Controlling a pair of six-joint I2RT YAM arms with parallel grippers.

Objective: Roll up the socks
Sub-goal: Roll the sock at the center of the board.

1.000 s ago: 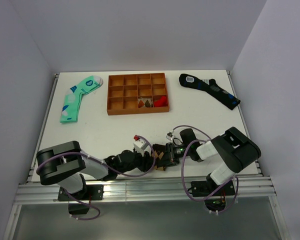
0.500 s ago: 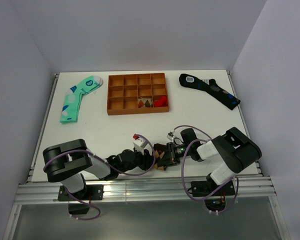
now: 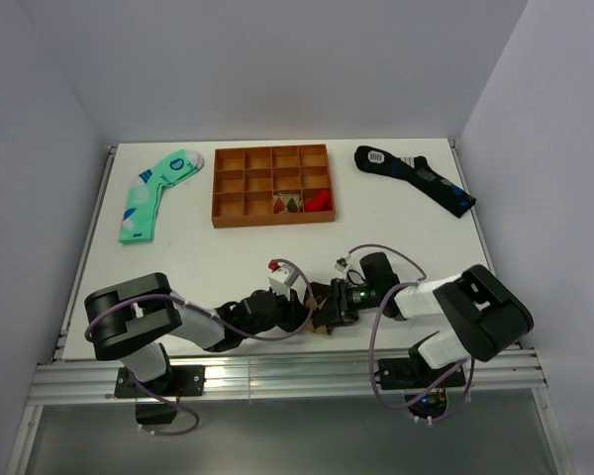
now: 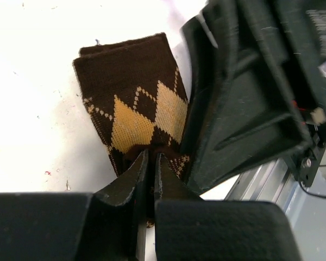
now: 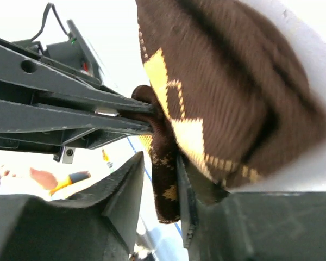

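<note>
at the near edge of the worktop (image 3: pixel 228 257), between your two arms, the socks (image 4: pixel 136 109) sit bunched into a short bundle. left hand (image 4: pixel 150 163) is pressed together, pinching a fold of them. right hand (image 5: pixel 160 179) is part spread, fabric hanging loose between its fingers. cuff end lies flat, so i'd call your roll partly done, not tucked. farther back: orange tray (image 3: pixel 221 188), mint-green sock (image 3: pixel 153 193), dark sock (image 3: pixel 416 178), none involved.

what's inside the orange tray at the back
In the tray: a red item in the near-right compartment, a brown-and-tan item left of it. Nothing covers them, but both are too small to identify.
</note>
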